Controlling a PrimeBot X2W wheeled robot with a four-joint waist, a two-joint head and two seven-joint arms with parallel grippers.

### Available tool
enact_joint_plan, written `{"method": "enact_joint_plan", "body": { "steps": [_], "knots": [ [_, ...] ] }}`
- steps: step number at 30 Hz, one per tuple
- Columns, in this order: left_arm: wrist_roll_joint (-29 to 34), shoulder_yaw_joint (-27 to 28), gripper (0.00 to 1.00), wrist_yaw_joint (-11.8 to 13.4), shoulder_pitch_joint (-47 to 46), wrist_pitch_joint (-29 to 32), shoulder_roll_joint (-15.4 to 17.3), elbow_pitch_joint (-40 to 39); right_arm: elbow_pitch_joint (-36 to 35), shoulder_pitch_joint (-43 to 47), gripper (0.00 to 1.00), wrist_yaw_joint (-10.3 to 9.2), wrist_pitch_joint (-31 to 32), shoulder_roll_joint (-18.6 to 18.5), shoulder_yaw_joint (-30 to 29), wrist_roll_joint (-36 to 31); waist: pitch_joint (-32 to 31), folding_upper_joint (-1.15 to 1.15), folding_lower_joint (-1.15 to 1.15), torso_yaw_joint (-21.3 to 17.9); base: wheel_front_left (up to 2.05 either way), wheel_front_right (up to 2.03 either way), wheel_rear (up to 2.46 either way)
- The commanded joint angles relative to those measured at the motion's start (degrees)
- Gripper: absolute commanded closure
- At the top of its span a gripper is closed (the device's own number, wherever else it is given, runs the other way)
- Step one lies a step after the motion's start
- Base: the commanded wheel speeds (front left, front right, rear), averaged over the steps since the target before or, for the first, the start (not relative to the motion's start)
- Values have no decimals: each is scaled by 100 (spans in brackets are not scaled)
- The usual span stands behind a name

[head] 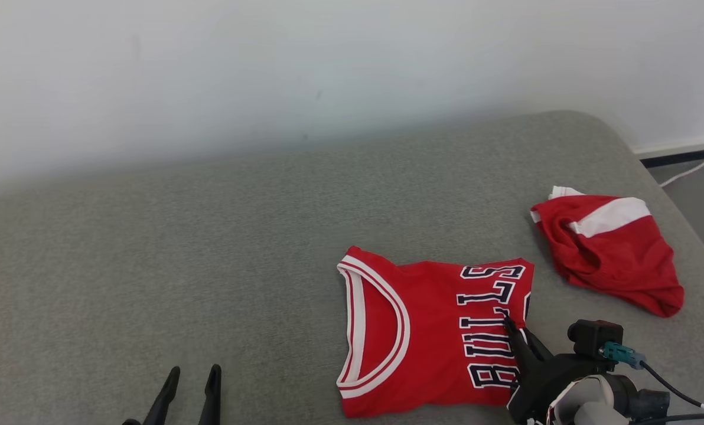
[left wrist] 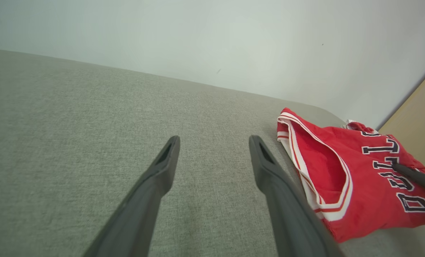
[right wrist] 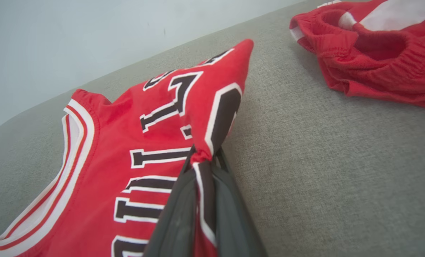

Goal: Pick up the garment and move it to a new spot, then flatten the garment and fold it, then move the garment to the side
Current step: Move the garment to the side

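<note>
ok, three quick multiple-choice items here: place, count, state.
1. In the head view, where does the crumpled red garment lie relative to the jersey?
A. to its right, apart from it
B. to its left
C. on top of it
2. How many red garments lie on the grey surface?
A. one
B. two
C. three
3. The right hand is:
A. open, above the jersey
B. shut on the jersey's edge
C. shut on nothing
Answers: 1 A, it sits past the jersey's lettered side; 2 B, the jersey plus the crumpled one; 3 B, the right wrist view shows fabric pinched between its fingers.
</note>
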Motion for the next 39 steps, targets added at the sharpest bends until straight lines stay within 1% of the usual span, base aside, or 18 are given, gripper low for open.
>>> {"method": "enact_joint_plan", "body": {
  "steps": [1, 10, 15, 21, 28, 30, 35, 39],
  "knots": [
    [78, 65, 0, -1, -57, -3, 8, 14, -5, 12, 100, -6, -3, 15, -2, -15, 116, 0, 0, -441, 0, 0, 0],
    [396, 366, 0, -1, -103, -3, 5, 96, -73, -30, 100, -6, -3, 84, 74, -23, 264, 0, 0, -1018, 0, 0, 0],
    [346, 317, 0, -1, -206, -3, 7, 25, -145, -148, 100, -6, -3, -16, -18, -48, 397, 0, 0, -1086, 0, 0, 0],
    [387, 187, 0, -1, -304, -2, 6, -1, -148, -648, 100, -6, -4, -304, -53, -295, 552, 0, 0, -939, 0, 0, 0],
    [417, 201, 0, -1, -287, -2, 6, 20, -35, -1364, 100, -6, -3, -679, -39, -514, 636, 0, 0, -722, 0, 0, 0],
    [416, 180, 0, -1, -301, -2, 6, 24, 143, -1691, 100, -6, -3, -873, -141, -569, 684, 0, 0, -610, 0, 0, 0],
    [416, 99, 0, -1, -378, -2, 6, 35, 604, -2040, 100, -6, -3, -1250, -401, -662, 762, 0, 0, -396, 0, 0, 0],
    [440, 63, 0, -1, -407, -2, 8, 37, 1163, -2209, 100, -6, -4, -1416, -651, -736, 826, 0, 0, -239, 0, 0, 0]
  ]
}}
